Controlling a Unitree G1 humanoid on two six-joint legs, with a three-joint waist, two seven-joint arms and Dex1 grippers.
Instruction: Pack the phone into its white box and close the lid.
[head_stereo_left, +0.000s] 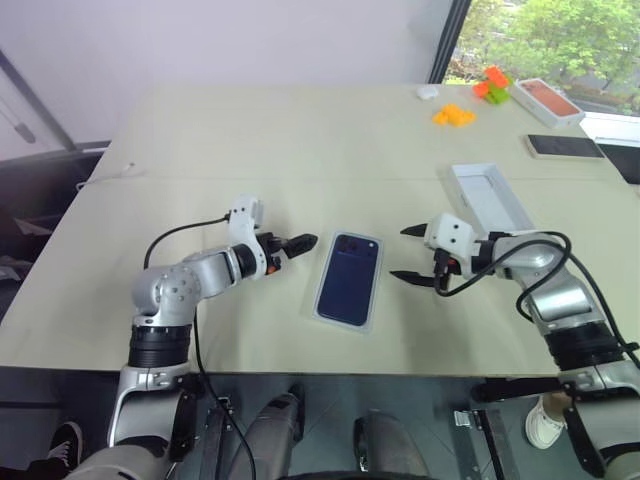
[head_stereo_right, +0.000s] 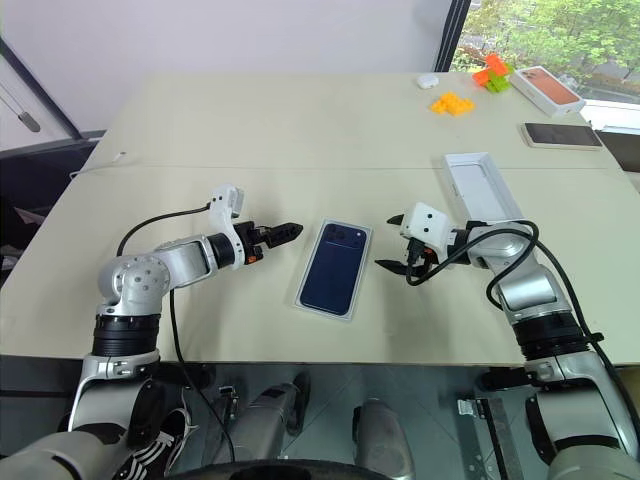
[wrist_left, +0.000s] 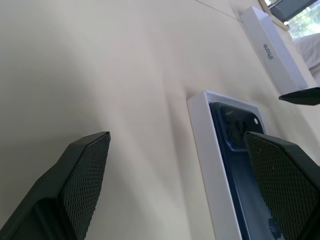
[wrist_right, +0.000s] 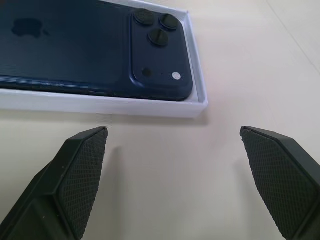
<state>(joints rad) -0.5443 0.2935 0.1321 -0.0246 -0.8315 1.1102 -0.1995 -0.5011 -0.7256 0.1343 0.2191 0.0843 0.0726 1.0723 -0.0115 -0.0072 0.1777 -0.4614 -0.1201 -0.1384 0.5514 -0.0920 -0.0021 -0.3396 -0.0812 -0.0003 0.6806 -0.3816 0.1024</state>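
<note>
With the phone (head_stereo_left: 348, 278) already lying in the white box (head_stereo_left: 372, 300), the lid (head_stereo_left: 489, 196) sits just behind the wide-open, empty right pincer (head_stereo_left: 410, 252), its long axis running away, far nearer than the equally open, empty left pincer (head_stereo_left: 305, 243).

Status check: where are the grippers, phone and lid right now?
Left gripper and right gripper open, flanking the white box. Phone seated in box, back up. Lid off, lying beyond right gripper. Nothing in the way.
</note>
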